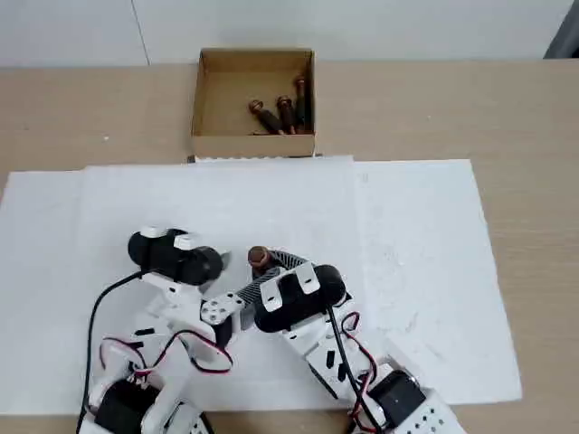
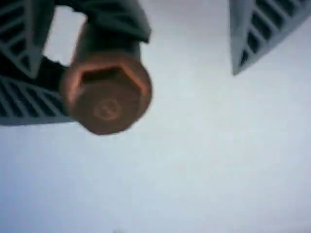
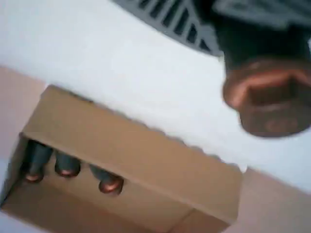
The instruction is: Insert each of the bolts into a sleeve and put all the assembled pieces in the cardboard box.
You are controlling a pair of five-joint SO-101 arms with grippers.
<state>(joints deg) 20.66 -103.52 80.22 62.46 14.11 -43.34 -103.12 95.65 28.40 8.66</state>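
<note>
A copper bolt [image 1: 260,258] sits pushed into a dark sleeve, its hex head facing up over the white paper. My right gripper [image 1: 267,268] is shut on that sleeve; in the right wrist view the bolt [image 3: 269,104] hangs under a ribbed finger [image 3: 175,19]. The left wrist view has the bolt head [image 2: 107,94] close up, between the spread fingers of my left gripper [image 2: 146,92], which is open. The cardboard box [image 1: 253,145] stands at the back of the table. Three assembled pieces [image 1: 280,113] lie inside it, and the right wrist view shows them too [image 3: 68,165].
A large white paper sheet [image 1: 407,271] covers the table in front of the box. Both arms crowd the near middle, with red and black cables [image 1: 208,357] trailing behind them. Bare wood [image 1: 452,108] lies on both sides of the box.
</note>
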